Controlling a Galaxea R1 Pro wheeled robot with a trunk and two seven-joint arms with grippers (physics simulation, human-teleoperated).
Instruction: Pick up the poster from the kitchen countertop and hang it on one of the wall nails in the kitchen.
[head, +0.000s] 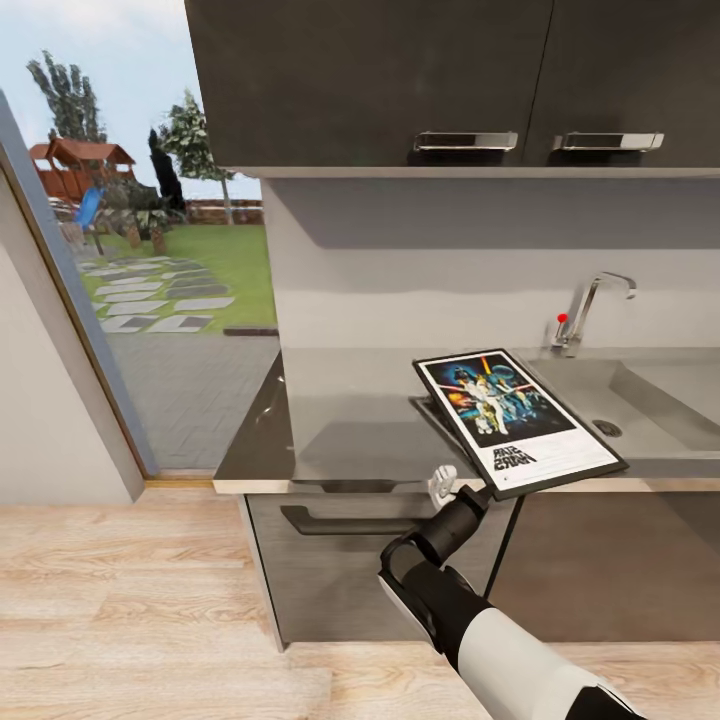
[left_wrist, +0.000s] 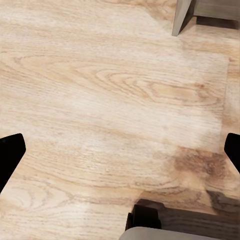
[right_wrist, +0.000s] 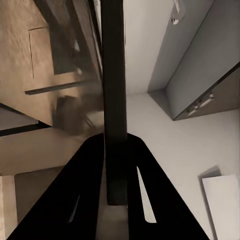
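The Star Wars poster (head: 512, 417) hangs tilted just above the grey countertop (head: 340, 430), casting a shadow on the slab beside the sink (head: 650, 400). My right gripper (head: 480, 492) is shut on the black frame at the poster's near corner, over the counter's front edge. In the right wrist view the dark fingers (right_wrist: 82, 190) clamp the frame's thin edge (right_wrist: 114, 75), which runs straight away from them. My left gripper (left_wrist: 120, 152) is open over the pale wooden floor (left_wrist: 110, 85), nothing between its fingertips (left_wrist: 10, 152). No wall nail can be made out.
Dark upper cabinets (head: 400, 80) overhang the counter. A chrome tap (head: 592, 305) stands behind the sink. Drawer fronts (head: 340, 520) sit under the slab. A glass door (head: 150, 280) at the left looks onto a garden. Wooden floor (head: 120, 600) lies open to the left.
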